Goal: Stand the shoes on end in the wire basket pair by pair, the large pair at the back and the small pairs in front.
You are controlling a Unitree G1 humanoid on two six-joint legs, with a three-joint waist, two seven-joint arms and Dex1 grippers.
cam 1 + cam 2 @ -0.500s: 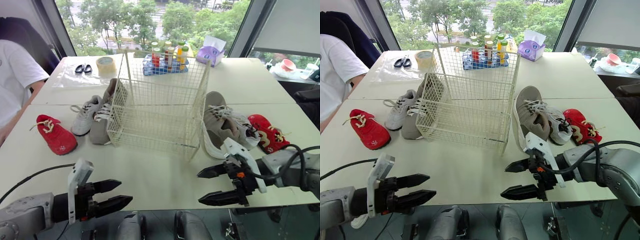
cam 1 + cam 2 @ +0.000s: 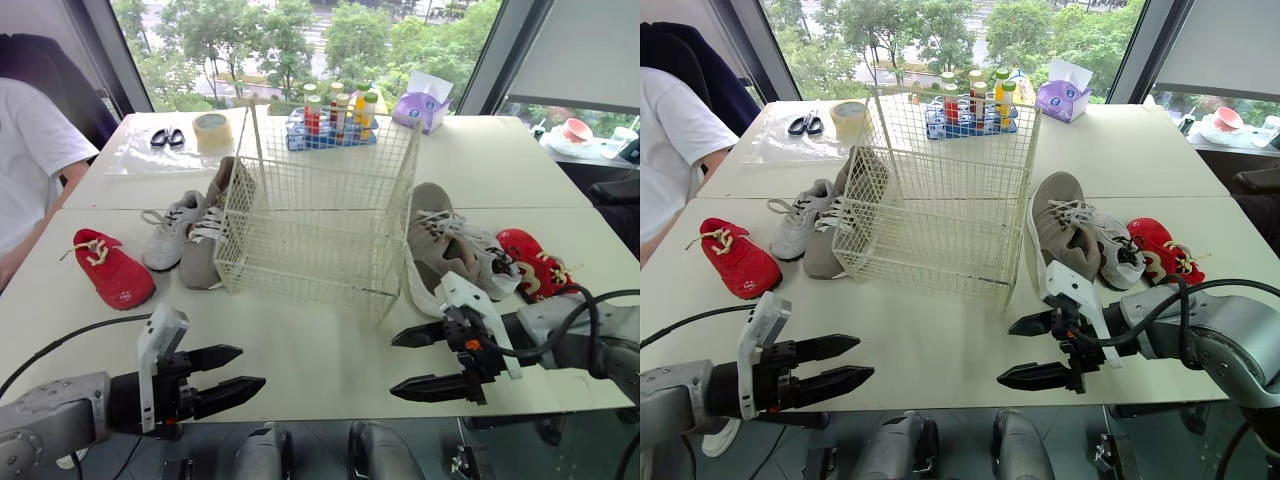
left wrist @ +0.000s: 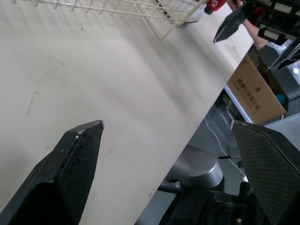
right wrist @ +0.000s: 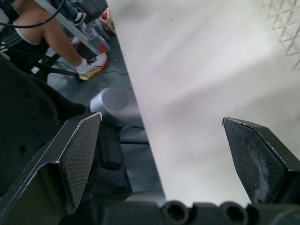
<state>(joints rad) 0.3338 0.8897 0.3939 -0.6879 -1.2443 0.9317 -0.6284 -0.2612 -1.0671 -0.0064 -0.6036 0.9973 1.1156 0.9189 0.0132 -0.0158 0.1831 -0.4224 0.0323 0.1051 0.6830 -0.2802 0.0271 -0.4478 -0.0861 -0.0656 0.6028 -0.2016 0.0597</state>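
Left wrist view, wire basket (image 3: 123,4), cardboard box (image 3: 256,91) print illegible

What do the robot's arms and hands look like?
The left arm and right arm are grey metal, each trailing a black cable. The left hand and right hand each have two pointed black fingers with mesh-textured pads, a white bracket behind them.

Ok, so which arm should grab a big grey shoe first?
Right. The open right gripper sits just in front of the right grey shoe, next to the wire basket. The open left gripper lies farther from the left grey shoe.
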